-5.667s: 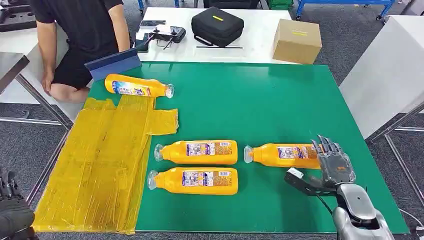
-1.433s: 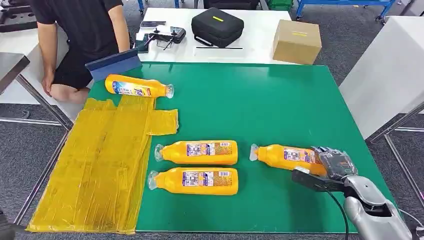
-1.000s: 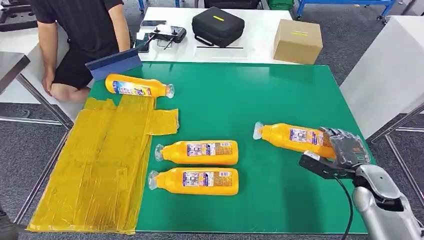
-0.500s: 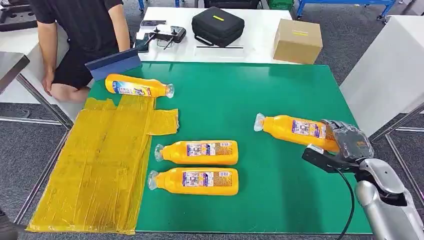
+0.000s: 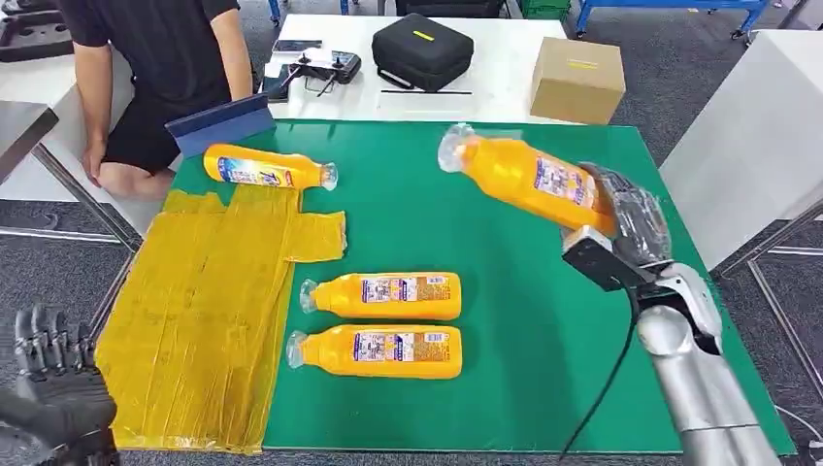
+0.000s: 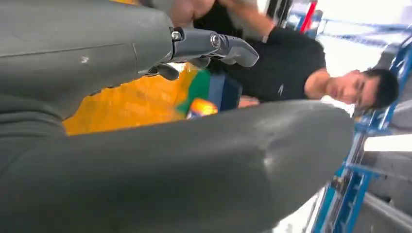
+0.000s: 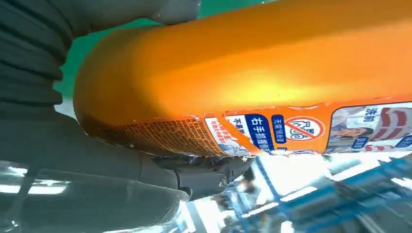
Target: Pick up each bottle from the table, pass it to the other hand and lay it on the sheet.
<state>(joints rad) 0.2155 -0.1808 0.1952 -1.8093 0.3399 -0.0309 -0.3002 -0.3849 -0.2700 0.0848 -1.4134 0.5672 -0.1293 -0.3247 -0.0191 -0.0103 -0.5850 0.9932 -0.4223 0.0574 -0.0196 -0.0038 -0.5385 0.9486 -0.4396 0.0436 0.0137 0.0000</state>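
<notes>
Right hand [image 5: 631,218] has lifted the bottle [image 5: 524,175] clear of the worktop [image 5: 505,388] — fingers wrapped round its base; left hand [image 5: 53,383], fingers spread, stays low by the sheet.

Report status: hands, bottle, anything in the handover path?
Right hand grips the lifted bottle by its base, cap toward the sheet. Left hand open, low by the sheet. Nothing between the hands; three bottles on the table.

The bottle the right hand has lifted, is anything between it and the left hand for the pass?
Nothing visible. The lifted bottle is held in the air by the right hand; three more bottles lie flat on the table below. The left hand is open.
</notes>
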